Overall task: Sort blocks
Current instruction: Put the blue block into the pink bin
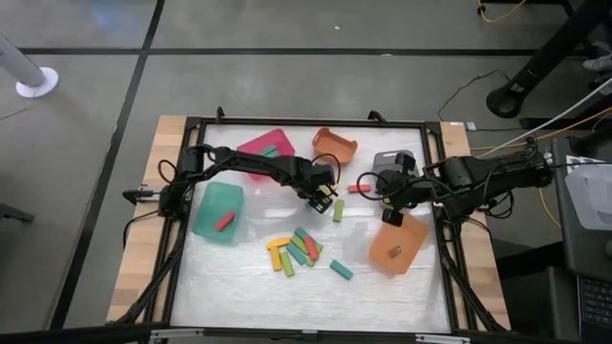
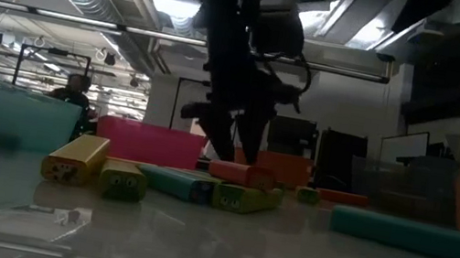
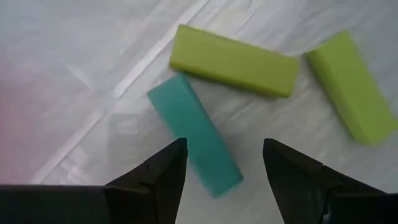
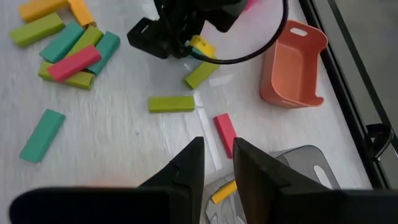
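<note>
My left gripper [image 1: 325, 194] hangs open over the table's middle. In its wrist view its fingers [image 3: 168, 165] stand either side of a teal block [image 3: 196, 140] lying flat, with two light green blocks [image 3: 233, 60] [image 3: 351, 87] beside it. My right gripper [image 1: 390, 212] hovers near the grey bin, open by a narrow gap [image 4: 217, 142] and holding nothing. A red block [image 4: 225, 132] lies on the table just beyond its fingertips. A loose pile of yellow, green, teal and red blocks [image 1: 296, 250] lies nearer the front, and a lone teal block [image 1: 341, 269] lies to its right.
A pink bin [image 1: 266, 153] and an orange bin [image 1: 335, 143] stand at the far side. The teal bin [image 1: 206, 215] on the left holds a red block. The orange bin [image 1: 409, 239] on the right holds a brown block, and the grey bin [image 4: 298, 168] holds a yellow one. A black frame edges the table.
</note>
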Motion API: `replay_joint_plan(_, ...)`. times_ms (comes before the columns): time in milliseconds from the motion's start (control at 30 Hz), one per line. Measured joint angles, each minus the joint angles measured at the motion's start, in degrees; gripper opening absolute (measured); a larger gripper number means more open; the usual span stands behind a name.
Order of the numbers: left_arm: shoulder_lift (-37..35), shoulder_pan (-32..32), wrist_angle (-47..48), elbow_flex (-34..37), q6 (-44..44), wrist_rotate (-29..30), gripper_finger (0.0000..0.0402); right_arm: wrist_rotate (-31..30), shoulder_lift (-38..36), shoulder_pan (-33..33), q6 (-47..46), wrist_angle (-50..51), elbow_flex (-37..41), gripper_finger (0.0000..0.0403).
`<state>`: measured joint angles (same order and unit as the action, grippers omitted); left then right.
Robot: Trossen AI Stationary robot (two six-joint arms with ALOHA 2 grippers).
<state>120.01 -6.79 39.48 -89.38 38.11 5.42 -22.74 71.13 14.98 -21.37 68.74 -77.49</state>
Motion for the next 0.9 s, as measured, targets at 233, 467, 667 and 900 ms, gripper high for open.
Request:
replay_joint_plan(233,0.0,-0.2,-3.1,4.5,1.9,1.1,0.0198,0.3,0.0,0.0,0.0,-2.0,0.0,0.0085)
replay_joint_plan(467,0.4,-0.2,-3.0,5.4,0.6,1.6,0.0198,0.3,0.0,0.0,0.6,-2.7,0.0,0.0085)
replay_joint_plan(667,0.2,-0.7,-2.6,5.5,-2.8,1.3,0.0142,0.3,0.0,0.0,0.7,-2.7,0.0,0.0085)
replay_joint_plan(900,-0.3,-1.8,-1.8,5.4,-6.2,-2.2,0.0039,0.3,0.0,0.0,-6.3,-2.8,0.0,0.0085)
